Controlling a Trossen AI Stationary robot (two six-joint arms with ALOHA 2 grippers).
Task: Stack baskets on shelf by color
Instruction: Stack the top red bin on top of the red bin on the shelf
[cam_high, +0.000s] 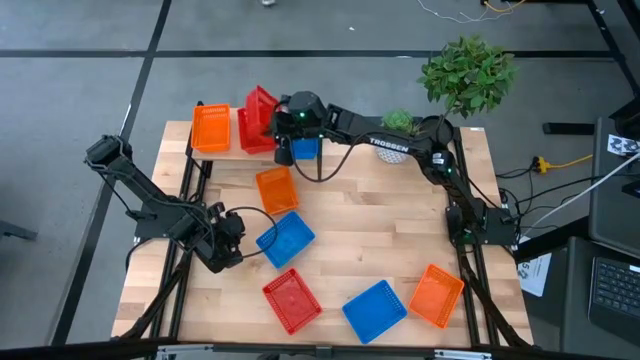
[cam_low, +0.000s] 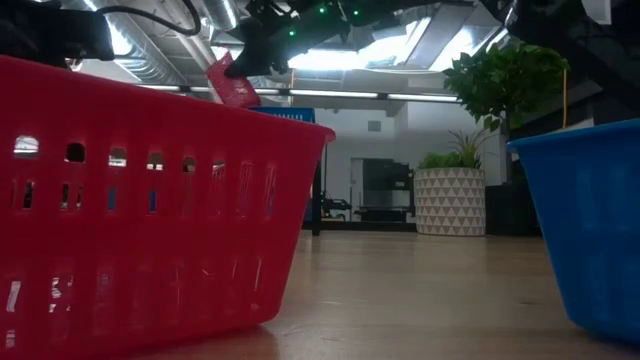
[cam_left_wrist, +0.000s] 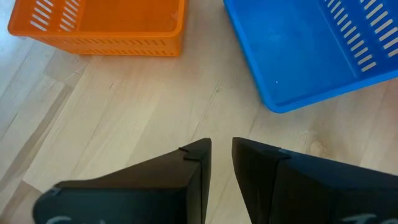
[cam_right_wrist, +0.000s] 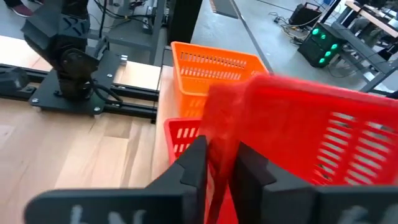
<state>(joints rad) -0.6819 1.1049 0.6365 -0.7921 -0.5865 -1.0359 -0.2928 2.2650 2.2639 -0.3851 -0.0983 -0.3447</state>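
Baskets everywhere from overhead, so I'll place things off the shelf (cam_high: 235, 150) along the table's far edge: an orange basket (cam_high: 211, 128) sits at its left end, a red basket (cam_high: 252, 138) lies flat beside that, and the right gripper (cam_high: 277, 122) is over that red one with a second, tilted red basket (cam_high: 262, 104) stood up on edge. A blue basket (cam_high: 304, 149) peeks out just right of the gripper. Nearer than the shelf on the table (cam_high: 400, 230) there's a loose orange one (cam_high: 276, 188), a blue one (cam_high: 286, 239) with the left gripper (cam_high: 228, 248) parked just beside it, then a red (cam_high: 291, 300), a blue (cam_high: 374, 309) and an orange (cam_high: 437, 295) well away toward the near edge. Low view is mostly a red wall (cam_low: 140, 200) and a blue wall (cam_low: 590, 230) up close, with the tilted red basket (cam_low: 232, 85) hanging high in back and a white patterned pot (cam_low: 449, 200) beyond. Left wrist view: fingers (cam_left_wrist: 193, 180) a narrow gap apart, nothing between them, wood underneath, orange basket (cam_left_wrist: 99, 25) and blue basket (cam_left_wrist: 311, 50) ahead. Right wrist view: fingers (cam_right_wrist: 193, 165) pinched on the tilted red basket's (cam_right_wrist: 298, 130) wall, the flat red one (cam_right_wrist: 180, 137) under it, the orange one (cam_right_wrist: 211, 71) just past.
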